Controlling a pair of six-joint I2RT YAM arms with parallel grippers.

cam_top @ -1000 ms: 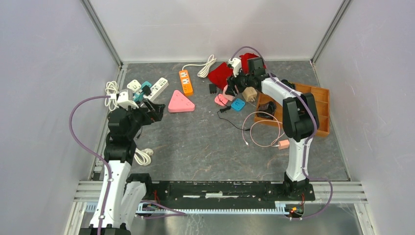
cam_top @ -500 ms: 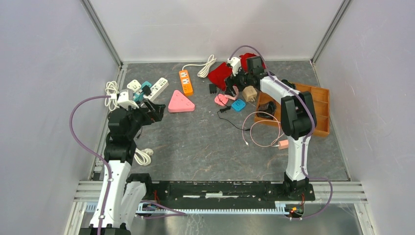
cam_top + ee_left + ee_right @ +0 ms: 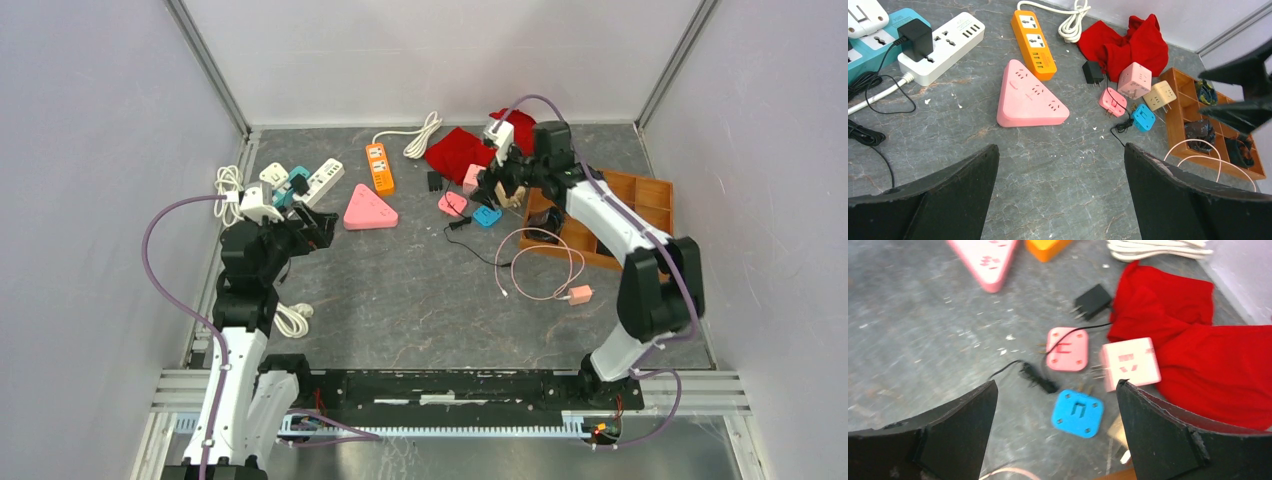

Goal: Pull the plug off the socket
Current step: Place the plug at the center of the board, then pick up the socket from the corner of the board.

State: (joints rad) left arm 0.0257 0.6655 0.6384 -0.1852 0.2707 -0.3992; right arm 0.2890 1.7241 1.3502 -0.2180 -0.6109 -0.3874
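Note:
A black plug (image 3: pixel 915 37) sits in the white power strip (image 3: pixel 953 42) at the far left, next to a teal strip (image 3: pixel 870 52); from above, the plug (image 3: pixel 298 186) is just beyond my left gripper (image 3: pixel 318 228). The left gripper (image 3: pixel 1061 146) stands open over bare table, short of the strip. My right gripper (image 3: pixel 497 190) hovers open at the back right over loose adapters. In the right wrist view, the right gripper (image 3: pixel 1056 385) has a blue adapter (image 3: pixel 1078 412) between its fingers, untouched. A pink cube adapter (image 3: pixel 1130 364) lies just beyond the right finger.
A pink triangular strip (image 3: pixel 369 210) and an orange strip (image 3: pixel 378 167) lie mid-table. A red cloth (image 3: pixel 455 150), a flat pink adapter (image 3: pixel 1067 349) and a loose black adapter (image 3: pixel 1093 301) are near the right gripper. A wooden tray (image 3: pixel 640 215) and a pink cable (image 3: pixel 540 265) sit at right.
The right gripper has opened wider and shifted right, off the pink cube adapter toward the blue one, with its elbow swung out to the right. The left arm has not moved.

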